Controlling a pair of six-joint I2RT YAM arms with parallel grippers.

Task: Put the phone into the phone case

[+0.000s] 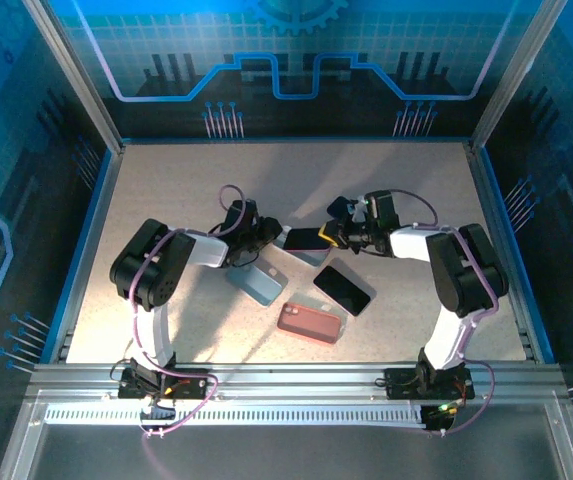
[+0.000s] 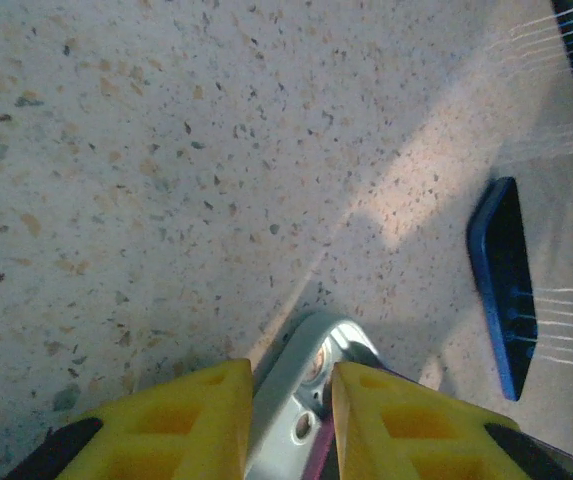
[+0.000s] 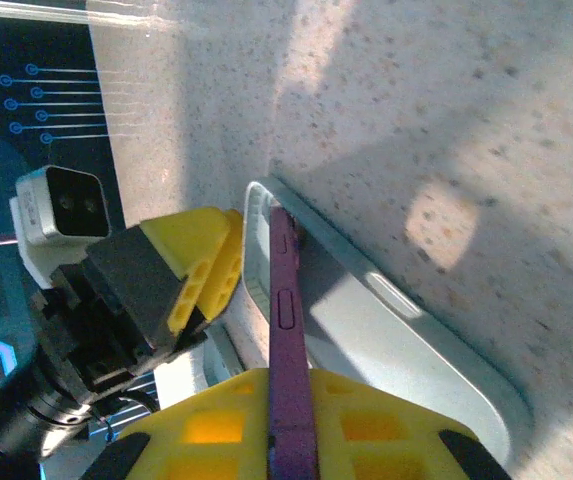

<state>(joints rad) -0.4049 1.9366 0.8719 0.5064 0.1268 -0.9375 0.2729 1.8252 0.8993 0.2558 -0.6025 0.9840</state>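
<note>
The purple phone [image 3: 286,320] is held off the worktop with its black screen up, clenched in the right claw [image 3: 291,410]. Its long axis runs left to right across the worktop [image 1: 166,190], toward the left claw [image 1: 264,238]. The grey case [image 3: 396,345] lies tilted alongside it with its hollow side facing the phone, whose far corner sits close against the case's end rim. The left claw pinches that end by the camera hole. Just in front lie a light blue case [image 1: 259,284], a black phone [image 1: 343,287] and a pink case [image 1: 310,322]. Bare worktop stretches behind, but for a dark blue object by the right claw, and to both sides.
</note>
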